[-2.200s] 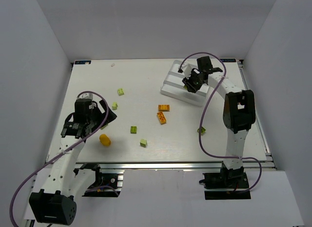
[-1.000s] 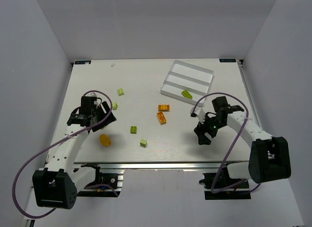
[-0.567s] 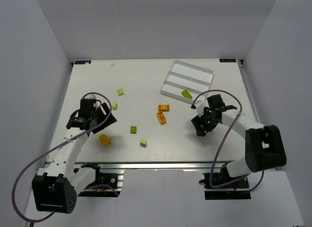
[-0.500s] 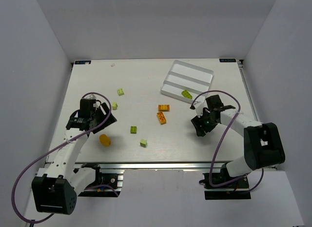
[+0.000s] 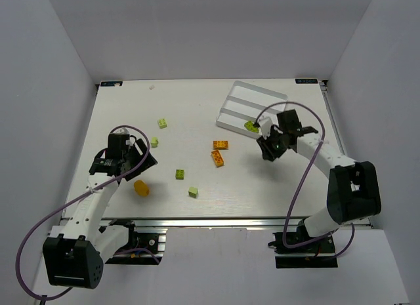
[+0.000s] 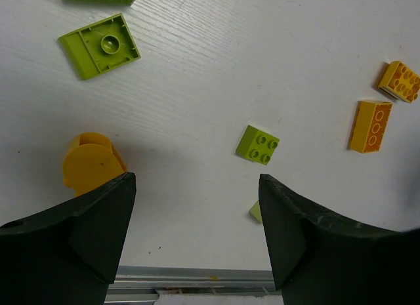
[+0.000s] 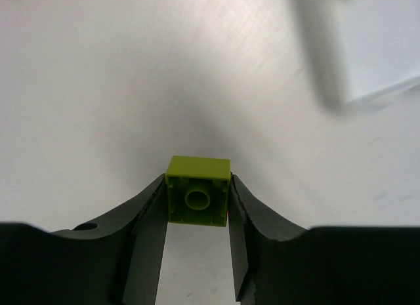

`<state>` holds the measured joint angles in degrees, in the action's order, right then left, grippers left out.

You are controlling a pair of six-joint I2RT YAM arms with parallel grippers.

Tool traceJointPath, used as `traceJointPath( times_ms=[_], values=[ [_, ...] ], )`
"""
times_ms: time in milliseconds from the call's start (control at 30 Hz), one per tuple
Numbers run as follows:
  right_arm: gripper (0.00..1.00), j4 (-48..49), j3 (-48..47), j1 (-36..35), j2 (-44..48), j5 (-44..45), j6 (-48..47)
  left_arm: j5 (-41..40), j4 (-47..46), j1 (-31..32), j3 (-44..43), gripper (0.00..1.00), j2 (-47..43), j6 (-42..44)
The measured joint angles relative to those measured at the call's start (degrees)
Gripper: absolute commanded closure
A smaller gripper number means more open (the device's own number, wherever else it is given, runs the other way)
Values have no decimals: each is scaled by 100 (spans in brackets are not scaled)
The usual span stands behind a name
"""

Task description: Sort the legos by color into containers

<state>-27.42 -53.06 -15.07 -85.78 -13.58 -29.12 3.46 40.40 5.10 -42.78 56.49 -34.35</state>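
My right gripper is shut on a lime-green lego, seen from its hollow underside and held above the table. In the top view this gripper hangs just in front of the white tray, whose near compartment holds one green lego. My left gripper is open and empty above the table, near the front left. Below it lie a green lego, two orange legos, a flat green piece and an orange rounded piece.
On the table lie two orange legos, green legos and the orange rounded piece. The tray's corner is blurred at the upper right of the right wrist view. The metal front rail runs under the left gripper.
My right arm went from the tray to the near right, closed on the green lego lying there, and has carried it back toward the tray. The left arm has barely moved.
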Motion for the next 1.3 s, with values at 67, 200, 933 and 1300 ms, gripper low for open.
traceJointPath(
  times_ms=[67,200,933,1300],
  values=[
    [100,98,-691,13,-238,-17,37,2,-4,0,11,15,61,-15],
    [100,317,-2063,72,-1102,-52,330,2,-11,-2,11,14,181,-9],
    [37,-103,-3676,457,-2966,50,916,7,-13,-2,11,11,385,9],
    [33,162,-2127,640,-708,-1952,328,-197,-26,-2,-76,42,986,-11]
  ],
)
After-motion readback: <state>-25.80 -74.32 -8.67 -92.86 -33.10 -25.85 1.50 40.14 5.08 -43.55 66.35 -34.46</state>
